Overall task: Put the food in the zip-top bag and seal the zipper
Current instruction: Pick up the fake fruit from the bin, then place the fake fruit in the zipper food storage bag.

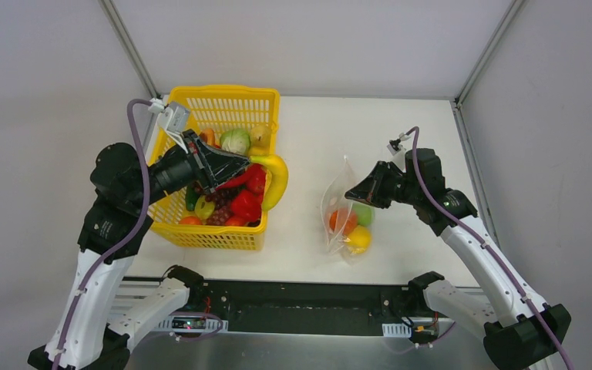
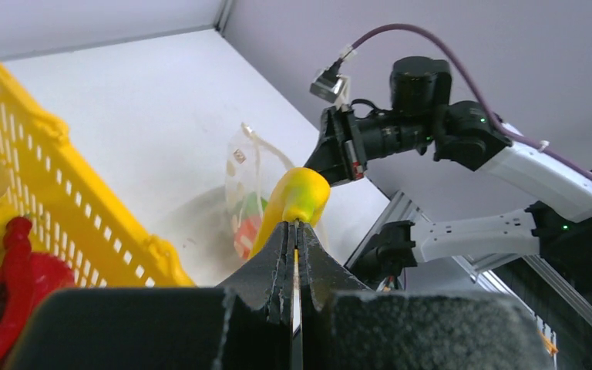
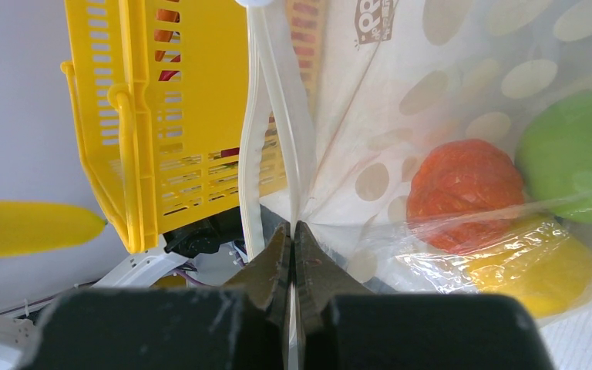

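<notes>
Yellow banana point(image 1: 277, 181) clamped at its end in the closed left pincer point(image 1: 247, 166), over the yellow basket point(image 1: 223, 96) rim; to its right, above the counter point(image 1: 308, 139), the shut right pincer point(image 1: 351, 193) pinches the zip-top bag point(image 1: 331, 206) beside the zipper point(image 3: 270, 116); orange, green and yellow food point(image 1: 342, 220) sits inside, just below that pincer.

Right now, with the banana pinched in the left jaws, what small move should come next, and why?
Probably carry the banana right, toward the mouth of the zip-top bag. The left gripper, jaws shut on it, holds it at the basket rim; the right gripper pinches the bag's top edge, and three pieces already sit inside.
</notes>
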